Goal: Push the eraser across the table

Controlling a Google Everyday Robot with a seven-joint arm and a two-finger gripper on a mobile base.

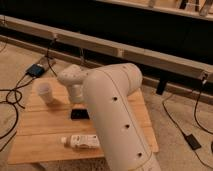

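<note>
The table (40, 131) is low and rectangular, with a top of light wooden planks running left to right. Toward its far left a pale, translucent cup (45, 92) stands upright. Near the middle lies the eraser (80, 114), a small flat black block. Close to the near edge a white bottle (83, 141) lies on its side, narrower end to the left. The pincer (77, 102) hangs over the table at the eraser's far side; whether it touches the block cannot be told.
</note>
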